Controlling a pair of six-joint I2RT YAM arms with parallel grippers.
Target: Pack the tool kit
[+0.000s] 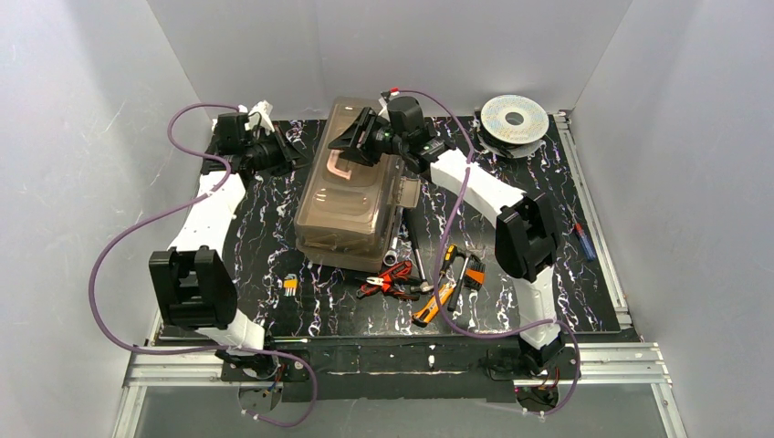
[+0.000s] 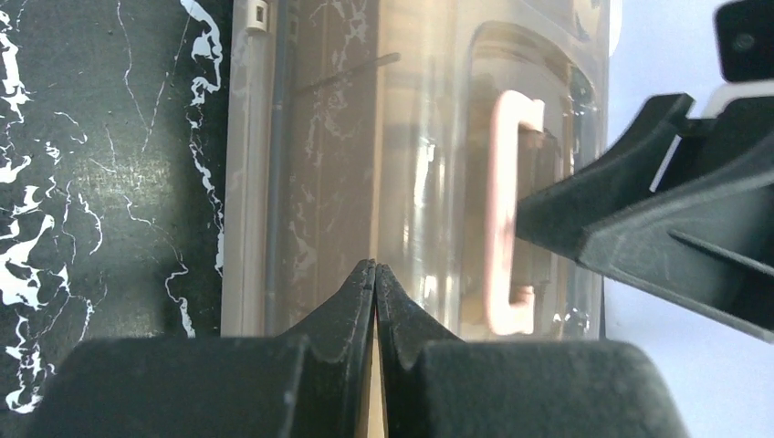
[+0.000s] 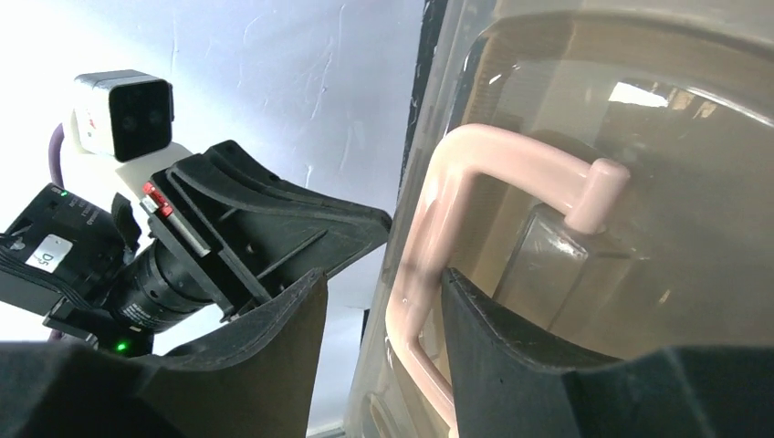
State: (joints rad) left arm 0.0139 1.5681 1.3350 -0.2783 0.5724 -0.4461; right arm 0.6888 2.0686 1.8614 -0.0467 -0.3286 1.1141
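Observation:
The beige toolbox [image 1: 351, 196] with its smoky translucent lid stands closed in the middle of the mat, and its pale handle [image 1: 339, 167] lies on the lid. My right gripper [image 1: 354, 139] is open at the lid's handle. In the right wrist view [image 3: 383, 274] its jaws straddle one leg of the handle [image 3: 424, 265] without clamping it. My left gripper [image 1: 294, 153] is shut and empty, and its tips [image 2: 375, 266] are close to the toolbox's left side [image 2: 310, 164]. Red pliers [image 1: 388, 281], a yellow knife [image 1: 434, 306] and screwdrivers [image 1: 449, 260] lie loose in front of the box.
A round silver wire spool [image 1: 514, 119] sits at the back right. A wrench [image 1: 394, 248] and a hex key set [image 1: 290, 284] lie on the mat. A blue screwdriver [image 1: 584, 239] lies by the right rail. White walls close in three sides.

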